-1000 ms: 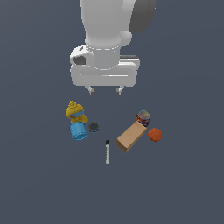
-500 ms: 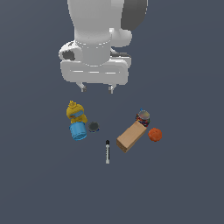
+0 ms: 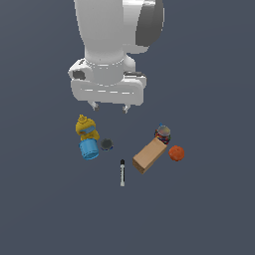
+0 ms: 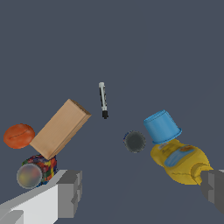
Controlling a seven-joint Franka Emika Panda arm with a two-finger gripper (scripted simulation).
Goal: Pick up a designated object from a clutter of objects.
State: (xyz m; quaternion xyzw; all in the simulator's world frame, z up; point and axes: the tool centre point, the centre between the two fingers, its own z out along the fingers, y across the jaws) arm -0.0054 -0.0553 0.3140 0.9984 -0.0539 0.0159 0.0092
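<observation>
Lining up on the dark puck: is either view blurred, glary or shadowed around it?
Exterior view: flat, even light, no glare or shadow; dark puck small and low-contrast beside the blue cup. Wrist view: puck larger, edges slightly soft.

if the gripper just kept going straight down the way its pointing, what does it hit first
Probably bare floor. The gripper hangs open above the clutter, and in the wrist view the gap between its fingers holds no object; the dark puck and yellow bottle lie just ahead of it. Depth is unclear, so the bottle may get grazed.

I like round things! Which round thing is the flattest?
The tiny dark grey puck beside the blue cup; the orange ball is plump.
</observation>
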